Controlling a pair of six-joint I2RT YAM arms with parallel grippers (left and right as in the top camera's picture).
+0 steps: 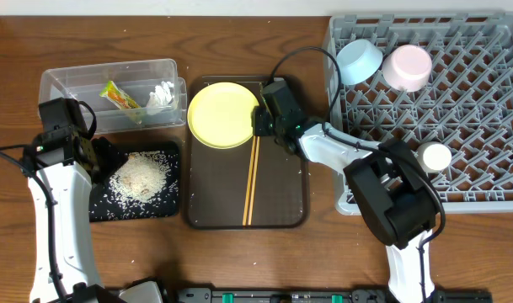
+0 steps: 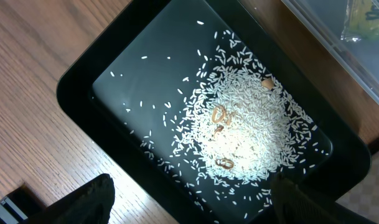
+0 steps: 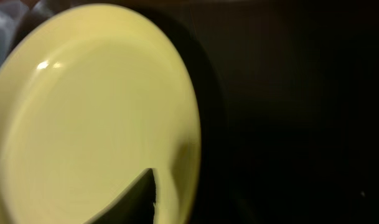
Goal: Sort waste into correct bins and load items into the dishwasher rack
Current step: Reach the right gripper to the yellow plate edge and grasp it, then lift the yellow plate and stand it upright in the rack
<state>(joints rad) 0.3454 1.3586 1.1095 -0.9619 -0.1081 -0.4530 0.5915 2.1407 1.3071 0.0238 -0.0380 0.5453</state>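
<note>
The round yellow plate (image 1: pixel 221 115) lies at the back of the dark brown serving tray (image 1: pixel 281 202), with the wooden chopsticks (image 1: pixel 251 181) beside it. My right gripper (image 1: pixel 261 120) is closing on the plate's right rim; in the right wrist view one finger lies on the plate (image 3: pixel 83 124) and the other is lost in the dark. My left gripper (image 1: pixel 96 157) hangs open and empty over the black tray (image 1: pixel 100 210), which holds the rice (image 1: pixel 140 175). The rice also shows in the left wrist view (image 2: pixel 245 134). The clear box (image 1: pixel 71 84) holds the wrapper (image 1: pixel 121 98) and paper bits (image 1: pixel 161 96).
The grey rack (image 1: pixel 467 109) fills the right side and holds the light blue bowl (image 1: pixel 359 61), the white-pink bowl (image 1: pixel 407 67) and the small cup (image 1: pixel 434 157). My right arm stretches over the rack's front left corner to the plate's right rim.
</note>
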